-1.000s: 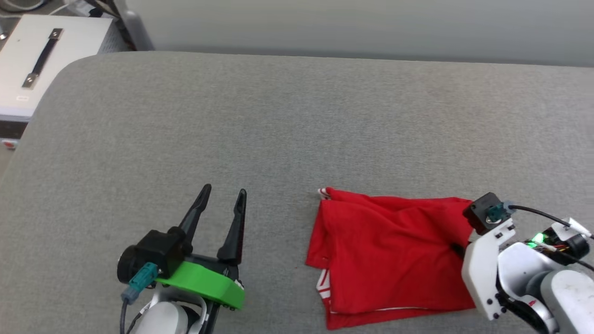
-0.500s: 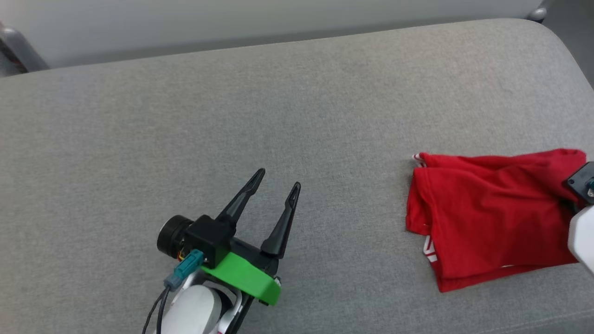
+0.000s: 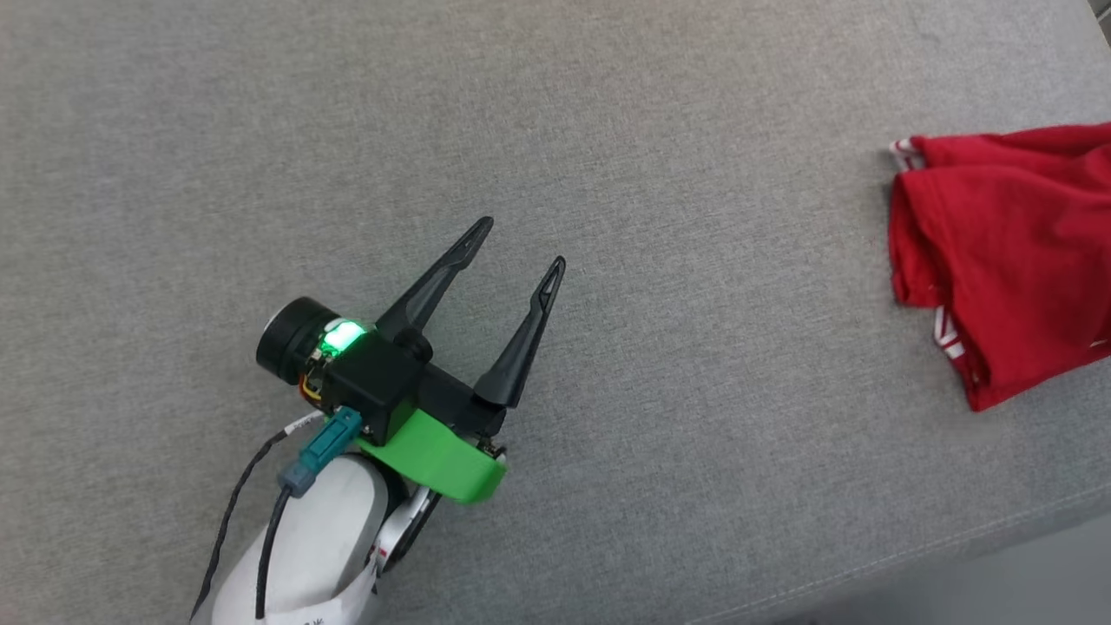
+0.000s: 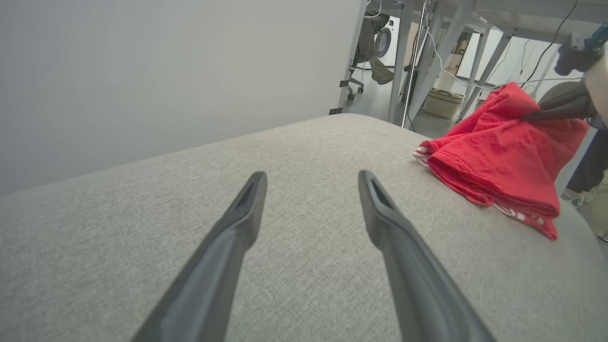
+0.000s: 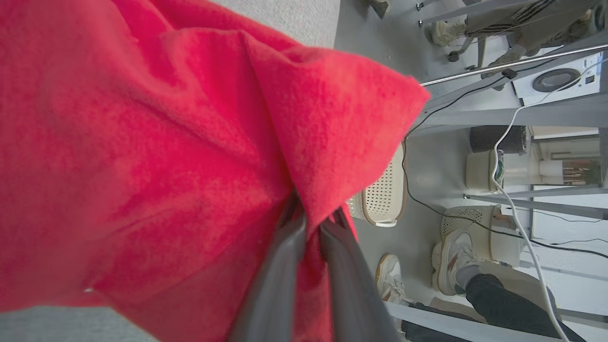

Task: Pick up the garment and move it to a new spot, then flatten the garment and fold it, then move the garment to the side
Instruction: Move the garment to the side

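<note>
Right wrist view: the garment (image 5: 142, 142) is pinched at one bunched fold by the right gripper (image 5: 312, 212), its fingers together on the cloth. It lies at the right end of the grey desk (image 3: 608, 130), near the edge. The left gripper (image 3: 521, 243) hovers spread and empty, well apart. Such a small hold may let the folds open, or the cloth slide off the edge.

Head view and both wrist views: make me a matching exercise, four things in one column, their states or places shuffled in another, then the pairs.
1. left gripper
2. right gripper
3. red garment
4. cream basket

A. on the floor past the grey surface
B. shut on red cloth
C. open, holding nothing
D. bunched, pulled up at one corner

Pairs: 1-C, 2-B, 3-D, 4-A
</note>
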